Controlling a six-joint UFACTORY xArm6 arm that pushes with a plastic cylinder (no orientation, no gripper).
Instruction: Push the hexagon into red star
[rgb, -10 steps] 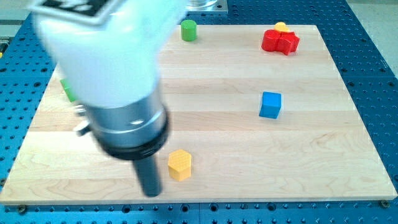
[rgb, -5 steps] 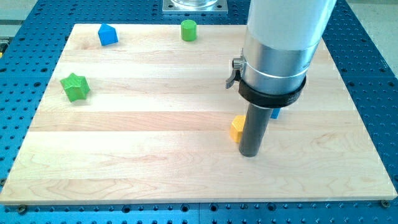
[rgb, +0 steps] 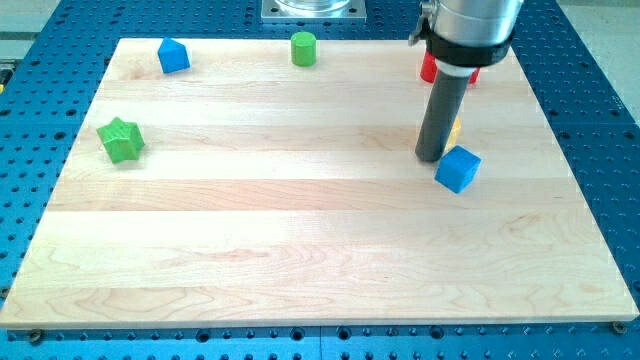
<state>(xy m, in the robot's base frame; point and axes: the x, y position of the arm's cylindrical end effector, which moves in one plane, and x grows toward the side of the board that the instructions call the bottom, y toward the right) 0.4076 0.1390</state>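
Observation:
My tip (rgb: 432, 157) rests on the board at the view's right, just left of the blue cube (rgb: 458, 168). The yellow hexagon (rgb: 455, 131) is almost fully hidden behind the rod; only a thin yellow sliver shows at the rod's right edge, above the blue cube. The red star (rgb: 428, 68) sits near the view's top right, mostly hidden behind the arm; only small red bits show on both sides of the rod.
A green cylinder (rgb: 303, 48) stands at the top centre. A blue house-shaped block (rgb: 173, 55) is at the top left. A green star (rgb: 122, 139) lies at the left. The wooden board (rgb: 300, 250) lies on a blue perforated table.
My tip has moved up and right, taking the yellow hexagon with it towards the red star. The blue cube has shifted right and turned slightly.

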